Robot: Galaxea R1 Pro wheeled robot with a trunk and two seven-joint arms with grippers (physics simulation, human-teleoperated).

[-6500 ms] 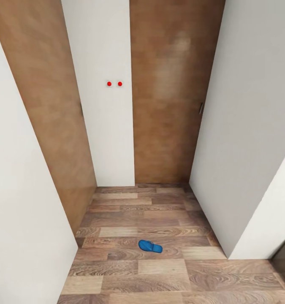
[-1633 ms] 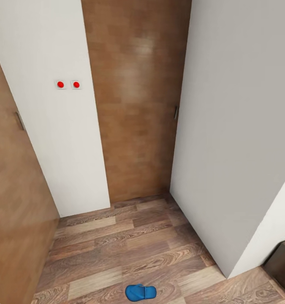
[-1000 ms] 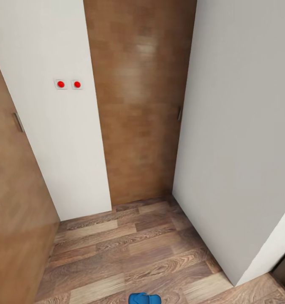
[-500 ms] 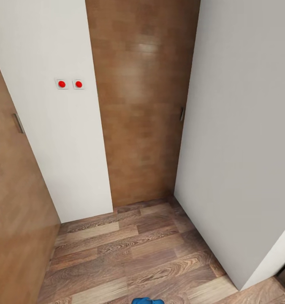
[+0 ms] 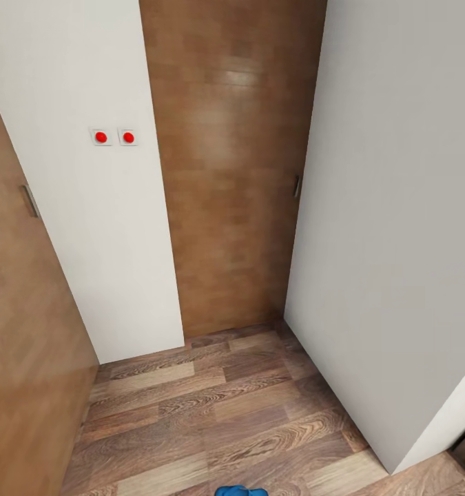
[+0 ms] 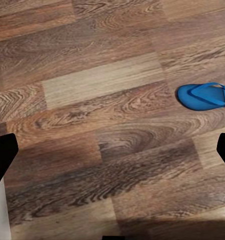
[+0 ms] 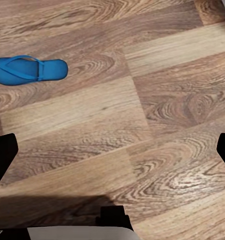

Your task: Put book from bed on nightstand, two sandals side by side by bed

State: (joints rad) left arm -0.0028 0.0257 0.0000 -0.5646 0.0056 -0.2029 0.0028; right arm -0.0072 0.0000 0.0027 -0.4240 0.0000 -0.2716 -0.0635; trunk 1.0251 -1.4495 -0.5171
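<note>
A bright blue flat flip-flop sandal (image 5: 240,491) lies sole-down on the light brown wood-plank floor (image 5: 218,406), at the near edge of the head view, strap side up.

Left end effector (image 6: 112,150): its two dark fingertips (image 6: 2,155) stand far apart at opposite edges of the wrist picture, released, with nothing but floor between them. The sandal (image 6: 205,96) lies ahead of this end effector and off to the outer side of one fingertip, well clear of both, partly cut by the picture's edge.

Right end effector (image 7: 112,155): also spread wide and released, its dark fingertips (image 7: 1,157) with bare planks between them. The same blue sandal (image 7: 28,69) lies whole ahead of it, beyond one fingertip and apart from it, toe strap showing.

Surroundings, head view: a tan wooden door (image 5: 232,165) with a small handle (image 5: 297,186) stands ahead between white walls (image 5: 390,207); two red round buttons (image 5: 115,137) sit side by side on white plates on the wall left of the door. A second tan wooden panel (image 5: 25,331) with its own handle runs along the left.
</note>
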